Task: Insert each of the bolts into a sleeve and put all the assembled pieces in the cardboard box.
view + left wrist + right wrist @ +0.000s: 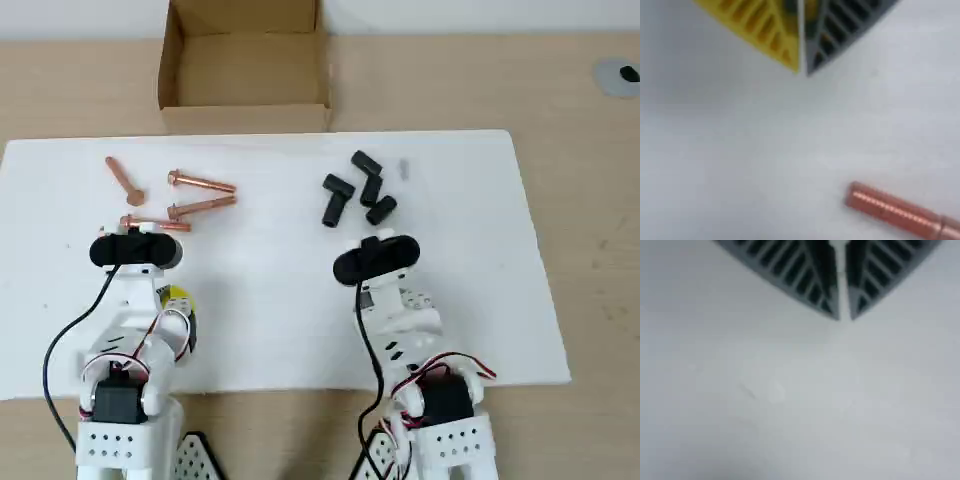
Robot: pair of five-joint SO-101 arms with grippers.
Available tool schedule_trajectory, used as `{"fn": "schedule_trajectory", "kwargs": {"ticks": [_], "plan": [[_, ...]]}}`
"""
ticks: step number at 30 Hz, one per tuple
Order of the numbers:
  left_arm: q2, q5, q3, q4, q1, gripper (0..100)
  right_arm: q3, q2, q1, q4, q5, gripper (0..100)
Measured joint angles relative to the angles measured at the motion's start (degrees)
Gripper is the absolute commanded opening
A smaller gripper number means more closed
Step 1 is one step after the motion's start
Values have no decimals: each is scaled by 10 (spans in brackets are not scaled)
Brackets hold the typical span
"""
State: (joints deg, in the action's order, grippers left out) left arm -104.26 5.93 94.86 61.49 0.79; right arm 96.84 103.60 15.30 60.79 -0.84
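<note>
Several copper bolts (pixel 202 182) lie on the left part of the white mat (pixel 270 300). Several black sleeves (pixel 338 187) lie in a loose cluster at the mat's middle right. The open cardboard box (pixel 245 70) stands beyond the mat's far edge. My left gripper (pixel 802 70) is shut, its yellow and grey tips touching just above the mat, with one bolt's shank (pixel 895 211) lying close by. My right gripper (pixel 842 316) is shut with nothing in it, over bare mat just short of the sleeves. The left arm (pixel 135 250) sits at the nearest bolt (pixel 155 224).
The mat covers most of the wooden table (pixel 590 200). A bare stretch of mat lies between the two arms. The right arm (pixel 375 257) stands near the mat's middle. A small grey and black object (pixel 618 76) sits at the table's far right.
</note>
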Motion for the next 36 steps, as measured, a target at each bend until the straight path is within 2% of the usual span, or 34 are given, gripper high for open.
{"fn": "schedule_trajectory", "kwargs": {"ticks": [29, 32, 36], "plan": [[0, 0, 0, 0, -20, 5, 0, 0, 0, 0, -4, 10], [0, 19, 0, 0, -20, 3, 0, 0, -1, 0, -5, 32], [0, 54, 0, 0, -6, 5, 0, 0, -12, -10, -67, 73]]}}
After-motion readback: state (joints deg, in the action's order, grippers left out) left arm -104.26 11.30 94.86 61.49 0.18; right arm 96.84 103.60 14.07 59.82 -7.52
